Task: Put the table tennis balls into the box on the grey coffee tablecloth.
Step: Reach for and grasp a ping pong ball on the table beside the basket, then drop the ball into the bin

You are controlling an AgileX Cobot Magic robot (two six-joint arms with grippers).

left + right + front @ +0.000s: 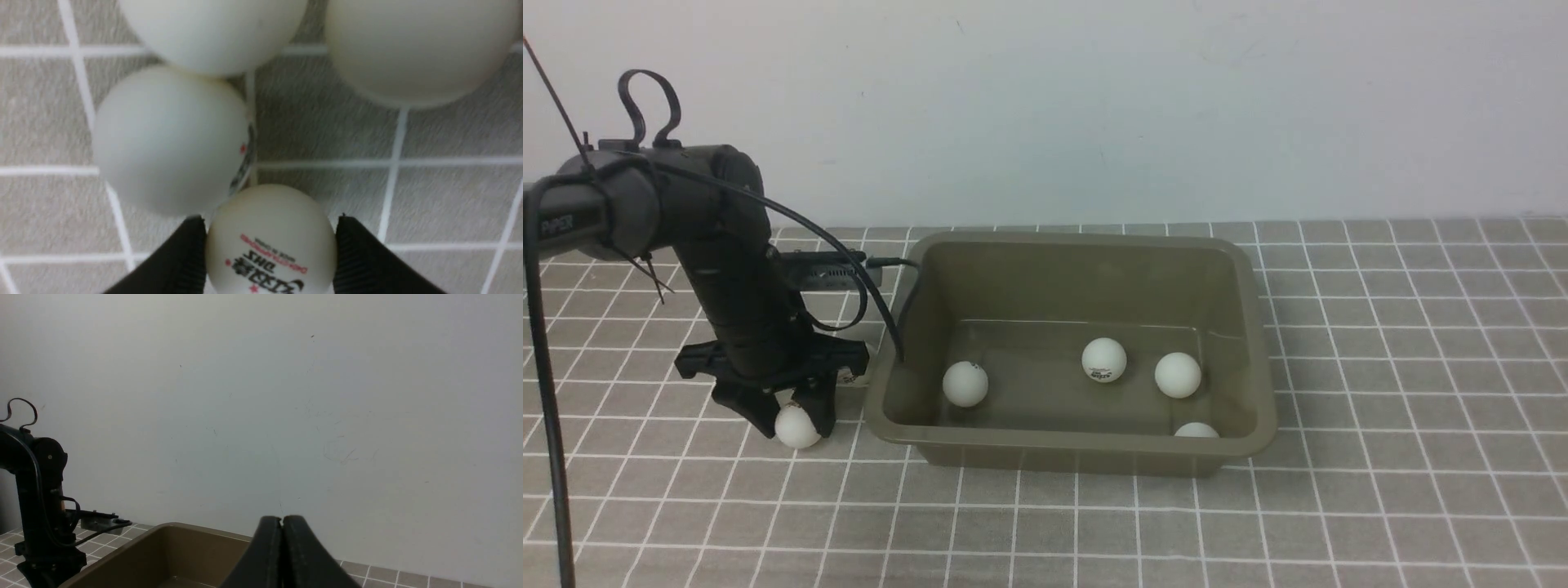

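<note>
Four balls [1104, 360] in the box [1086, 238], three more balls [171, 139] loose on the checked cloth [1421, 408] close by the left hand [796, 425]. Left hand low beside the box, fingers [179, 261] clamped on a logo-printed ball [271, 228] resting on the cloth. Right hand [282, 522] closed tight, empty.

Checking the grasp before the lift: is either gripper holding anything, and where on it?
The left gripper pinches a logo-printed table tennis ball between its fingers, at the ball's two opposite sides. The right gripper is shut and empty.
</note>
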